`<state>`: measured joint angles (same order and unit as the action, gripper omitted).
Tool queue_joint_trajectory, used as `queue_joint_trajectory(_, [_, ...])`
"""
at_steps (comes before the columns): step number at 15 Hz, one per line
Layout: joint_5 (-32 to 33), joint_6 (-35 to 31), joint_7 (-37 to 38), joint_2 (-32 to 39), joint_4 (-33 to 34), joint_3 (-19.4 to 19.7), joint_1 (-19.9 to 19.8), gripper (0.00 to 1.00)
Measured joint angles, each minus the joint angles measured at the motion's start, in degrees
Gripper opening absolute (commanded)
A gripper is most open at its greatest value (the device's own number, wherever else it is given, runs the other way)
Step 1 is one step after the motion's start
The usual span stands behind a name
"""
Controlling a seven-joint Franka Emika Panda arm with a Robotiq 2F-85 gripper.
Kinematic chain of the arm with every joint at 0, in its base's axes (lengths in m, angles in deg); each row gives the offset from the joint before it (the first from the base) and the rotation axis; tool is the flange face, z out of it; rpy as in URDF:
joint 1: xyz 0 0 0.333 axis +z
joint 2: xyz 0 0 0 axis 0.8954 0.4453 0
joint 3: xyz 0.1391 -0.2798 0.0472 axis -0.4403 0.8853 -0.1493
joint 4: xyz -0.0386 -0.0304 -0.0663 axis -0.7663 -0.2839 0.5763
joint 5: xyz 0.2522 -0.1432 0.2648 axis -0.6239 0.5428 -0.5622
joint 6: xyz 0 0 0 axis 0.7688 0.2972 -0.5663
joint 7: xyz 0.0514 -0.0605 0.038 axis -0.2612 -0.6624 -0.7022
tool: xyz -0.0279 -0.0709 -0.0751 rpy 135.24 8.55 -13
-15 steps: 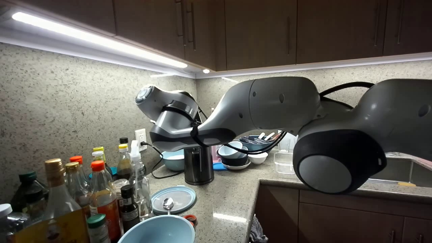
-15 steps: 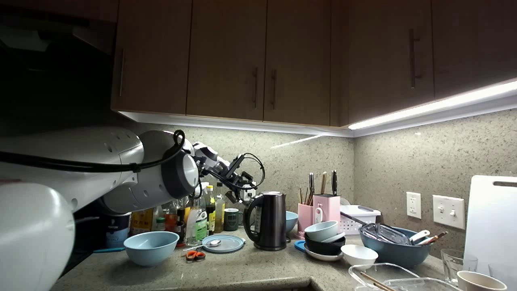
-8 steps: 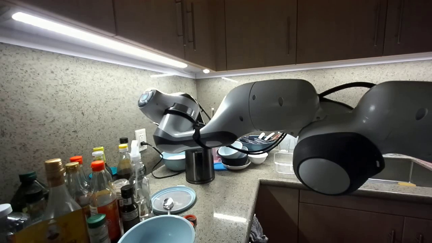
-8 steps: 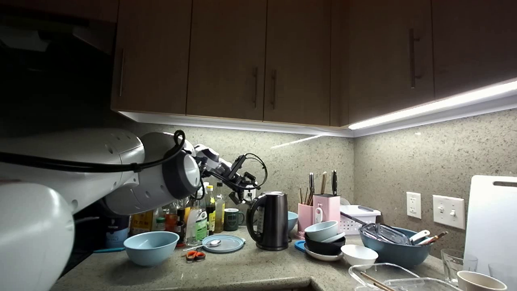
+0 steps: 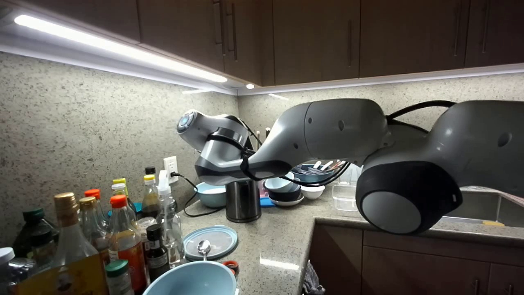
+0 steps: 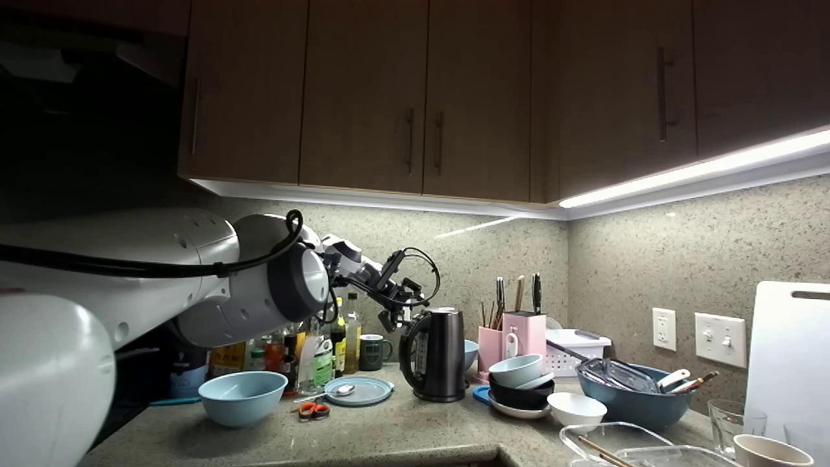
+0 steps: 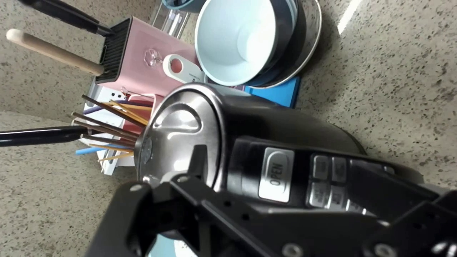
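Observation:
A dark metal electric kettle (image 6: 447, 353) stands upright on the counter; it also shows in the other views (image 5: 243, 200) (image 7: 278, 121). Its lid is shut. Its handle (image 6: 407, 357) faces my gripper (image 6: 397, 318), and a silver OPEN button (image 7: 276, 175) and several smaller buttons sit on top of the handle. In the wrist view my gripper (image 7: 319, 175) is open, its fingers wide apart over the handle and lid. One fingertip is over the lid's edge. Contact cannot be told for certain. In an exterior view the arm hides the gripper.
Stacked bowls (image 6: 519, 383), a pink knife block (image 6: 525, 337) and a utensil-filled basin (image 6: 642, 395) stand beyond the kettle. A blue bowl (image 6: 243, 397), orange scissors (image 6: 313, 410), a lid with a spoon (image 6: 360, 392) and several bottles (image 5: 123, 229) are on the near side. Upper cabinets hang above.
The arm and gripper have moved right in both exterior views, closer over the kettle. The kettle has shifted slightly to the right.

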<state>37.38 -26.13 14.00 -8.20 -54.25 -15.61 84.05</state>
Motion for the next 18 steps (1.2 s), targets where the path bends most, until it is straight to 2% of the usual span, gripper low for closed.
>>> queue_joint_trajectory(5, [-0.07,5.58,-0.01,0.17,0.07,-0.93,0.37,1.00])
queue_joint_trajectory(12, [-0.18,10.32,-0.11,-1.58,0.13,-2.33,4.91,1.00])
queue_joint_trajectory(18, [-7.92,11.92,-2.83,-6.13,0.16,-9.59,4.96,1.00])
